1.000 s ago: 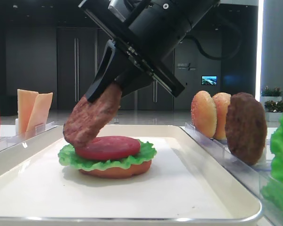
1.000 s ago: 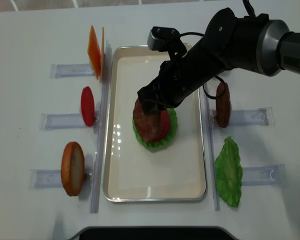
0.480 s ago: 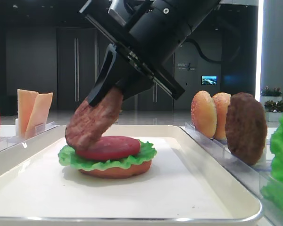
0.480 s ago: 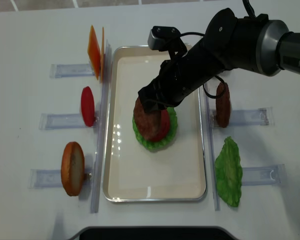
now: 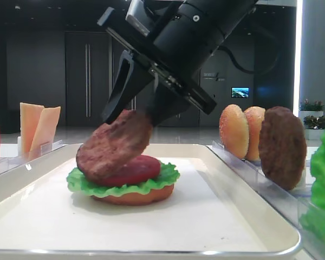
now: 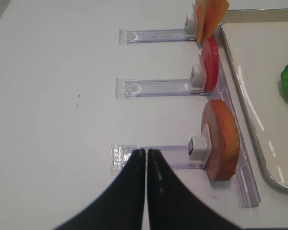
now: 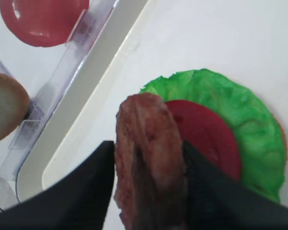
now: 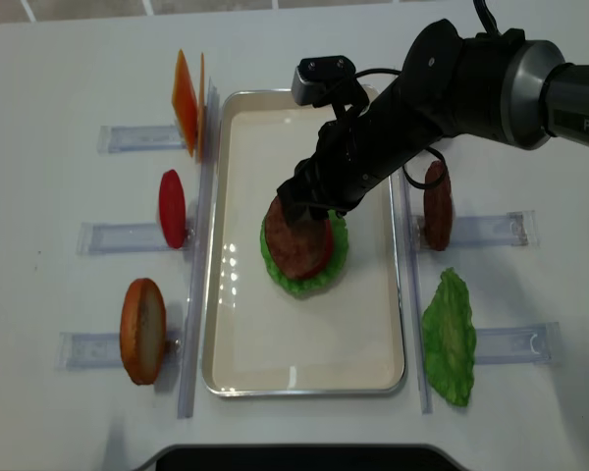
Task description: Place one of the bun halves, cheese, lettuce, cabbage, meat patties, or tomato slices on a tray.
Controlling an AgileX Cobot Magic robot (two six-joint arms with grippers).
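Your right gripper (image 7: 149,191) is straddling the patty (image 5: 114,149), jaws on either side; you cannot tell whether they are still gripping it. The patty is leaning tilted on the tomato slice (image 5: 131,170), which is sitting on lettuce (image 5: 151,181) and a bun half (image 5: 134,195) in the tray (image 5: 216,227). Your left gripper (image 6: 146,155) is hanging clenched and empty over the table (image 6: 53,96).

Patty (image 5: 114,149) atop tomato (image 5: 135,170), tray (image 5: 216,216) centre
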